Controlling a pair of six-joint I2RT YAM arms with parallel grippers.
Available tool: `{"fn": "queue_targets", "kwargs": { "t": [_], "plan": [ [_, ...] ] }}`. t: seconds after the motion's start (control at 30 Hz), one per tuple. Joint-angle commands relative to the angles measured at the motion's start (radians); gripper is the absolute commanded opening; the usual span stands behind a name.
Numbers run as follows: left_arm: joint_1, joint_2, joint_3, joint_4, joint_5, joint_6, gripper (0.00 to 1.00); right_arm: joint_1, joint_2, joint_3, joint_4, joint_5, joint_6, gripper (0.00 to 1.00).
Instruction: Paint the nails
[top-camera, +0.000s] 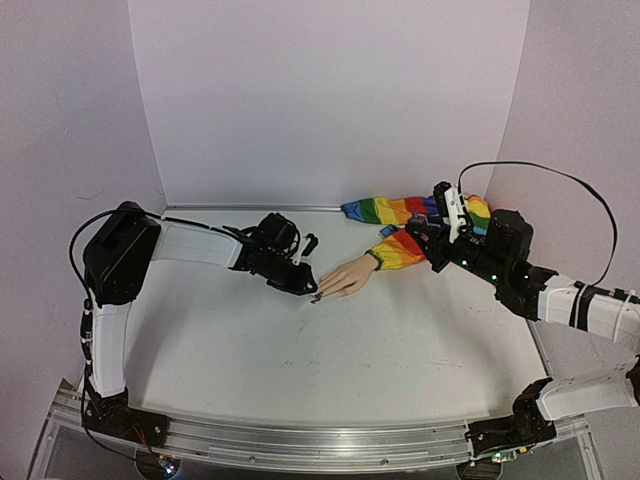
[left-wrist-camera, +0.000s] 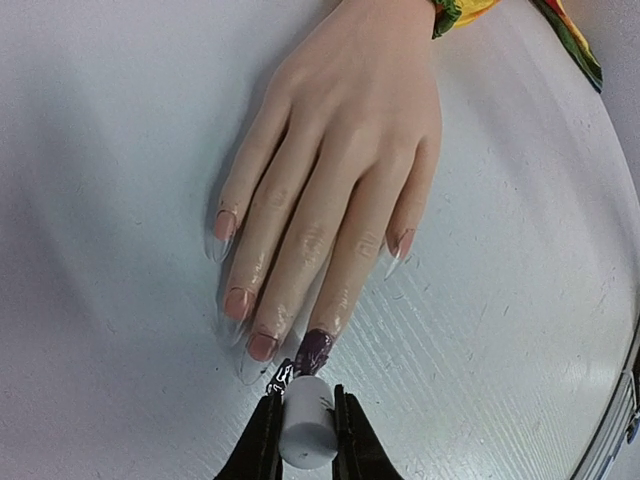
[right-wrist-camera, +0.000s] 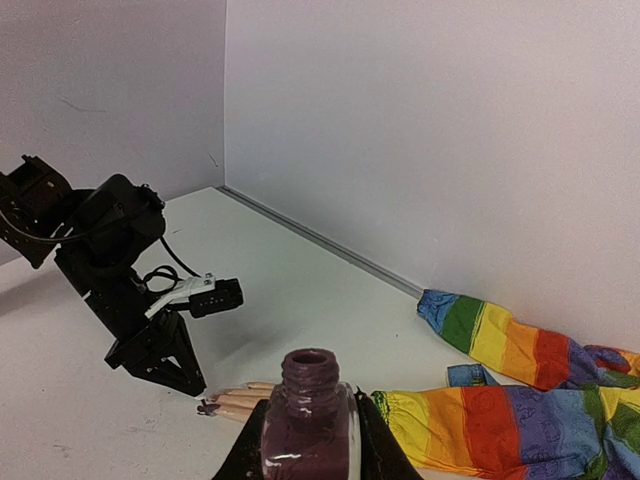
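The pale peach mannequin hand (top-camera: 345, 277) lies palm down on the table, in a rainbow-striped sleeve (top-camera: 405, 248). In the left wrist view its nails point toward me: one nail (left-wrist-camera: 314, 351) is dark purple, the others, such as the one beside it (left-wrist-camera: 262, 347), are bare. My left gripper (left-wrist-camera: 307, 402) is shut on a white brush cap (left-wrist-camera: 306, 428). The wet dark brush (left-wrist-camera: 282, 376) lies at the tip of the purple nail. My right gripper (right-wrist-camera: 310, 428) is shut on an open purple polish bottle (right-wrist-camera: 308, 415), held upright near the sleeve (right-wrist-camera: 500, 425).
White walls close in the back and both sides. A metal strip (top-camera: 250, 209) runs along the far table edge. A second rainbow sleeve (top-camera: 395, 210) lies behind the hand. The left arm (right-wrist-camera: 120, 270) shows in the right wrist view beside the fingertips.
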Motion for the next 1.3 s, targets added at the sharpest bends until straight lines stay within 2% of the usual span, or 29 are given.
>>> {"fn": "queue_targets", "kwargs": {
  "t": [0.0,0.7,1.27],
  "plan": [
    [-0.003,-0.018,-0.003,0.003,-0.013,-0.005,0.00,-0.006,-0.016,0.010,0.072,-0.017,0.002,0.00],
    [0.013,-0.116,-0.016,0.018,-0.046,0.024,0.00,-0.006,-0.014,0.010,0.072,-0.019,0.004,0.00],
    [0.014,-0.034,0.068,0.015,0.037,-0.011,0.00,-0.005,-0.017,0.008,0.073,-0.022,0.004,0.00]
  ]
}}
